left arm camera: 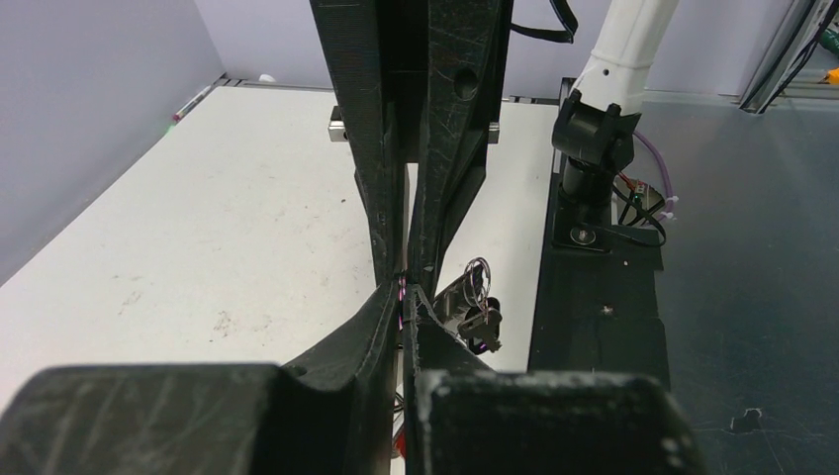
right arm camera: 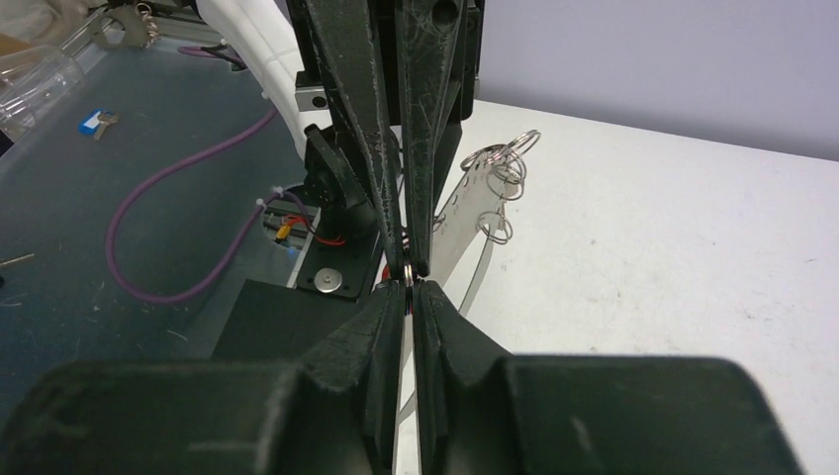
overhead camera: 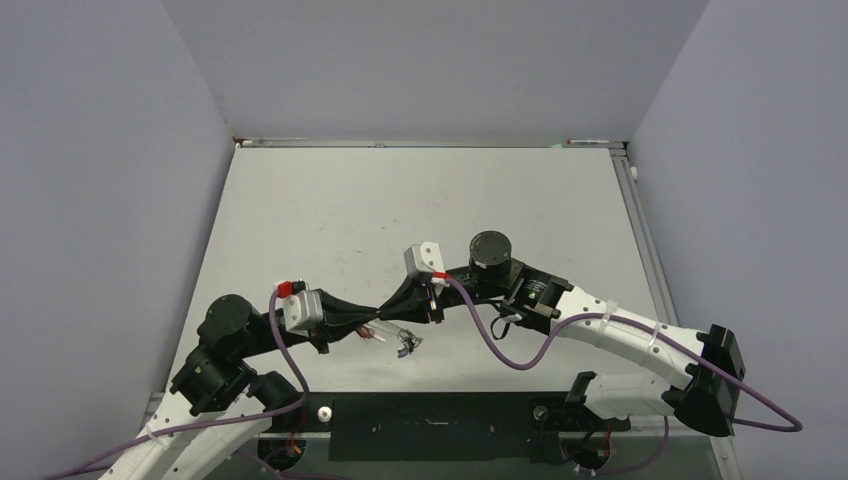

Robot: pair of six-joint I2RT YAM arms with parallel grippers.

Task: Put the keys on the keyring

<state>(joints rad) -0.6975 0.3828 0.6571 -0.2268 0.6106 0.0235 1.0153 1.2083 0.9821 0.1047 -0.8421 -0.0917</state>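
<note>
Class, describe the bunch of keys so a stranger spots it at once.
Above the white table, find where the left end effector and right end effector meet tip to tip. Hanging from that spot is the bunch of keys, with its small shiny silver rings.

Scuffed white bench (overhead camera: 400,200) under my fingers (left arm camera: 366,336). Plain lilac-grey walls (overhead camera: 430,60) beyond them and to both sides. Black base plate (overhead camera: 430,425) behind them at the near edge, dark grey surface (left arm camera: 752,327) past it. Even, soft light.
</note>
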